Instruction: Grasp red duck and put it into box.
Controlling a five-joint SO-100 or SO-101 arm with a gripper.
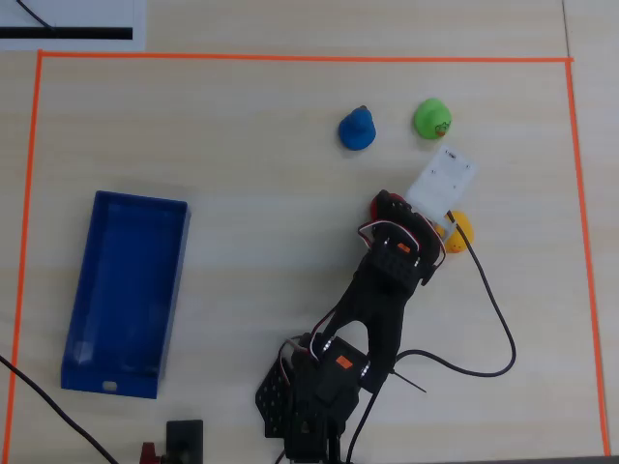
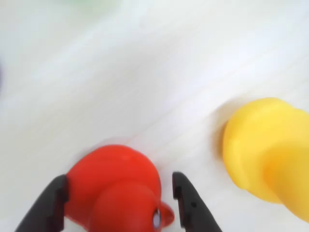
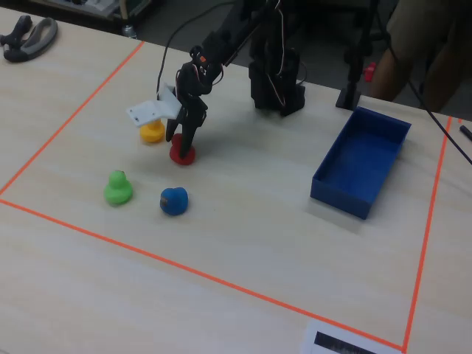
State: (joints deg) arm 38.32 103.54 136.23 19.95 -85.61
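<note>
In the wrist view the red duck (image 2: 116, 191) fills the lower left of the frame, sitting on the pale table (image 2: 145, 72). The gripper (image 2: 118, 200) straddles it: 1 black finger (image 2: 48, 205) at the duck's left flank and the other just off its right side, beside the beak. The jaws are spread about as wide as the duck; whether they press on it cannot be told. The duck's lower part is cut off by the frame's bottom edge.

In the fixed view the red duck (image 3: 182, 154) rests on the table left of centre, with the gripper (image 3: 179, 140) lowered over it. In the overhead view only a red sliver (image 1: 375, 206) shows beside the arm, right of centre.

A yellow duck (image 2: 268, 154) sits near the red one, at the right of the wrist view, partly cut off. The green duck (image 3: 117, 188) and blue duck (image 3: 174, 200) stand lower left in the fixed view. The blue box (image 3: 361, 161) lies well apart at the right.
</note>
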